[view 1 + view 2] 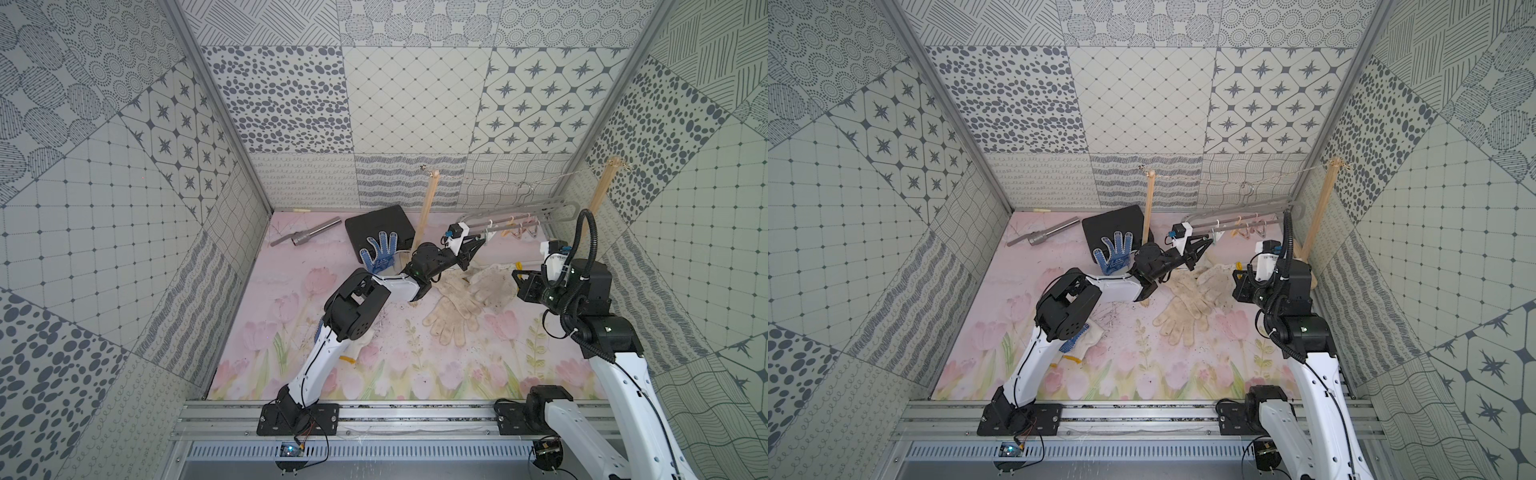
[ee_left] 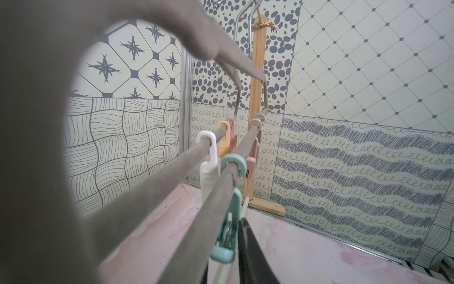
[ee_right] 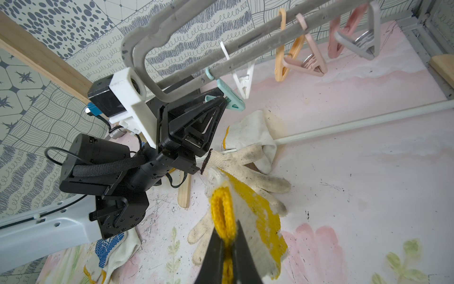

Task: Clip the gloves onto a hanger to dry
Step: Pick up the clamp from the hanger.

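My left gripper (image 3: 221,100) pinches the smooth teal peg (image 2: 227,221), which hangs from the fuzzy grey hanger (image 2: 159,182), a long narrow loop of 2 bars. The hanger's thin hook hangs on string beside a wooden post (image 2: 258,123). My right gripper (image 3: 227,248) is clamped on the ribbed yellow cuff of a knitted yellow-dotted glove (image 3: 260,221), near that peg and lower. Dirty cream gloves (image 1: 457,299) lie on the floral mat (image 1: 415,374) beneath. A blue-dotted glove (image 1: 378,251) rests on a black tray (image 1: 374,220).
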